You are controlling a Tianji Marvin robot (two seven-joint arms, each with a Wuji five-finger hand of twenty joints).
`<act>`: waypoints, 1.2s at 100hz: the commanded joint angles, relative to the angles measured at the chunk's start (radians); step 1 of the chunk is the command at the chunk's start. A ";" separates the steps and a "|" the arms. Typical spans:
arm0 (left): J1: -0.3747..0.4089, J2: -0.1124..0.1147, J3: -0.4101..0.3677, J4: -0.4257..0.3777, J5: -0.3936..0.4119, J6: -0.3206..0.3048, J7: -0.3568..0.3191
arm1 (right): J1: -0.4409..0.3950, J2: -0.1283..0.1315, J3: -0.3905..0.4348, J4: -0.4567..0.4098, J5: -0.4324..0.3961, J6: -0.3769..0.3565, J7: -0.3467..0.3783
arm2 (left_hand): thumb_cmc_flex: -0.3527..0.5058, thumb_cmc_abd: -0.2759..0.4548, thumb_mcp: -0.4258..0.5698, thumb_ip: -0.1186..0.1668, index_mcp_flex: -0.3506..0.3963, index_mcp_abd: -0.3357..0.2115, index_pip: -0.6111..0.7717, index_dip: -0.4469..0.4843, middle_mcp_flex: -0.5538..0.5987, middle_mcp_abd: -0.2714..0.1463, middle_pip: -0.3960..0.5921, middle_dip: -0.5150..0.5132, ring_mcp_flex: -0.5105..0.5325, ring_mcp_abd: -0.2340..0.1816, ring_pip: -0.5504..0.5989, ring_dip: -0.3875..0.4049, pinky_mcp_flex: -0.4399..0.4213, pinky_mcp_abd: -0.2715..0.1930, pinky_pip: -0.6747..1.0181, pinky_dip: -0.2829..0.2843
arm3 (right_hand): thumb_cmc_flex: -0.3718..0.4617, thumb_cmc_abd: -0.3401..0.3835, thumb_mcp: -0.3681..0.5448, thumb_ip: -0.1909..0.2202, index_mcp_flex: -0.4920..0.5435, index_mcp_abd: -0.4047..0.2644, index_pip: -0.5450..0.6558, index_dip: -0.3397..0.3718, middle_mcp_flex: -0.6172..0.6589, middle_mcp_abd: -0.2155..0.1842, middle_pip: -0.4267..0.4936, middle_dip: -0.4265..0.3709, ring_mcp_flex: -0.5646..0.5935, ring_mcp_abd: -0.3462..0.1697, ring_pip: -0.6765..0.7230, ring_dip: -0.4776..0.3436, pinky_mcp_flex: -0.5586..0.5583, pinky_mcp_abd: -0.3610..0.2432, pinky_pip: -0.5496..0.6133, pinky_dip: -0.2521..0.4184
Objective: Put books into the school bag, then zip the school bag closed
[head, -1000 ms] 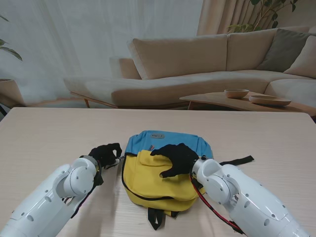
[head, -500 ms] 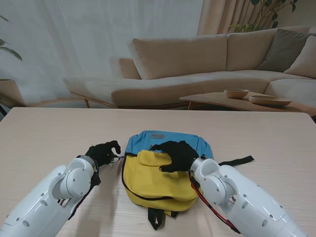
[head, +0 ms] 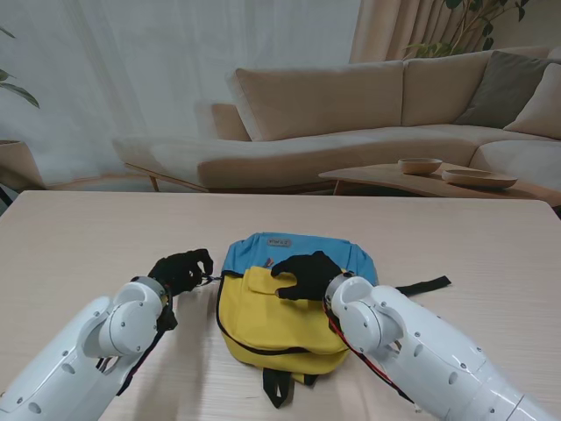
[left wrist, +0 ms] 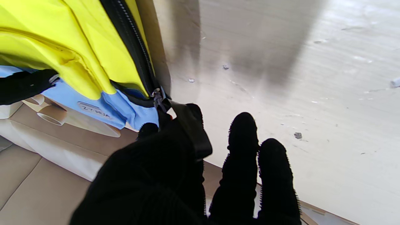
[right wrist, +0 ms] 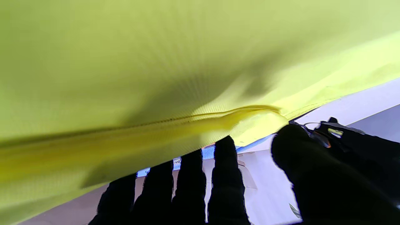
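The school bag point(head: 285, 303) lies flat mid-table, near me. Left hand point(head: 181, 270) at its left edge pinches the zipper pull point(left wrist: 159, 101); right hand point(head: 305, 275) presses curled fingers on the yellow front, gripping nothing.

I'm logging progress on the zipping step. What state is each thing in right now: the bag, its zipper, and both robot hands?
School bag: lying flat on the table, no books visible outside it.
Zipper: slider at the bag's left side near the blue top; whether fully closed cannot be told.
Zipper pull: pinched by the left robot hand.
Left robot hand: shut on the zipper pull.
Right robot hand: fingers apart, resting on the yellow flap.
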 commanded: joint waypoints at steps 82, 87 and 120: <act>0.021 0.000 -0.022 -0.046 -0.046 -0.044 -0.038 | 0.012 -0.010 -0.043 0.051 0.035 0.040 0.049 | 0.075 -0.086 0.190 -0.057 -0.095 0.001 0.029 0.031 -0.089 -0.047 0.103 0.063 -0.020 -0.025 -0.050 0.107 -0.042 0.007 0.036 0.035 | -0.039 0.019 -0.024 0.042 0.061 0.043 0.049 -0.041 0.058 0.050 0.008 0.022 0.054 0.015 0.007 0.015 0.092 0.092 0.076 0.055; 0.013 -0.001 -0.019 -0.039 -0.065 -0.045 -0.040 | 0.010 -0.011 -0.042 0.052 0.036 0.040 0.048 | 0.076 -0.093 0.199 -0.061 -0.098 0.001 0.029 0.031 -0.092 -0.047 0.109 0.065 -0.018 -0.026 -0.053 0.111 -0.043 0.006 0.036 0.035 | -0.039 0.018 -0.023 0.042 0.061 0.043 0.049 -0.042 0.059 0.050 0.009 0.022 0.053 0.014 0.007 0.015 0.093 0.091 0.076 0.056; 0.007 -0.001 -0.024 -0.044 -0.131 -0.050 -0.062 | 0.009 -0.009 -0.041 0.053 0.036 0.038 0.050 | 0.090 -0.148 0.326 -0.117 -0.045 -0.002 0.026 0.010 -0.024 -0.087 0.183 -0.001 0.036 -0.028 -0.097 0.086 -0.036 0.032 0.017 -0.015 | -0.038 0.017 -0.019 0.041 0.062 0.044 0.053 -0.046 0.058 0.051 0.010 0.023 0.054 0.013 0.008 0.015 0.094 0.089 0.078 0.059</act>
